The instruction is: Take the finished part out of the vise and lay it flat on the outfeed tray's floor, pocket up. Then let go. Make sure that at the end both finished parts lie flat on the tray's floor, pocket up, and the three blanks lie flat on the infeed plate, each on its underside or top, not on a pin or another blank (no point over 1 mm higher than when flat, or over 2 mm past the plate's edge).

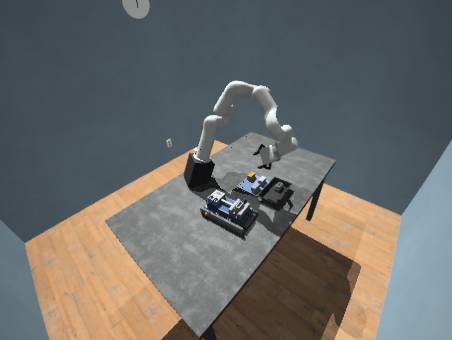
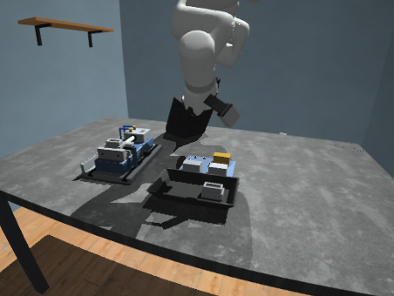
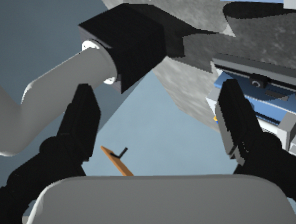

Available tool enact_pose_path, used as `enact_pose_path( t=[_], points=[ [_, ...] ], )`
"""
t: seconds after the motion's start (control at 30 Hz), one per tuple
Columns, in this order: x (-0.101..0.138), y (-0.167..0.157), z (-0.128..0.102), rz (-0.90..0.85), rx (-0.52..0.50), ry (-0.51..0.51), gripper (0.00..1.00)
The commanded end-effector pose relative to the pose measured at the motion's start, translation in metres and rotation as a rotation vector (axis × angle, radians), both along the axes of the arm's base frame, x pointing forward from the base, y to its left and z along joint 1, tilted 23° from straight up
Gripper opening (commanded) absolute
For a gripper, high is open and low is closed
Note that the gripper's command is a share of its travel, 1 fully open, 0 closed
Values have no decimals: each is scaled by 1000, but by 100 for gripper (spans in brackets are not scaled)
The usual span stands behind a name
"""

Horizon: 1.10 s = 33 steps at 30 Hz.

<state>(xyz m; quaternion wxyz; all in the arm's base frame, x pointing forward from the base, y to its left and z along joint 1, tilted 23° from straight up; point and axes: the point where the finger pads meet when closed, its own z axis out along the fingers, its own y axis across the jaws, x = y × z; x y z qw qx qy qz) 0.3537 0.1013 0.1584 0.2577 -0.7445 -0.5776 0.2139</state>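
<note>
The finished part (image 2: 213, 191), a small grey block with its pocket facing up, lies on the floor of the black outfeed tray (image 2: 196, 189), near the tray's right end. It also shows in the top view (image 1: 279, 188), inside the tray (image 1: 276, 195). The blue vise (image 1: 227, 207) stands on its dark base left of the tray (image 2: 119, 154). My gripper (image 1: 261, 152) hangs in the air well above the table, behind the tray. In the wrist view its two black fingers stand wide apart with nothing between them.
A blue fixture plate (image 2: 208, 164) with two grey blocks and a yellow block sits right behind the tray. The arm's black base (image 1: 198, 171) stands at the table's far edge. A wooden shelf (image 2: 63, 25) hangs on the wall.
</note>
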Motion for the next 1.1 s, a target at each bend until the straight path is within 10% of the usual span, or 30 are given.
enact_pose_path(
  t=[0.0,1.07],
  points=[
    [8,-11,9,-119,-102,-62,100],
    [40,-79,67,-950,-506,-378,100]
  ],
)
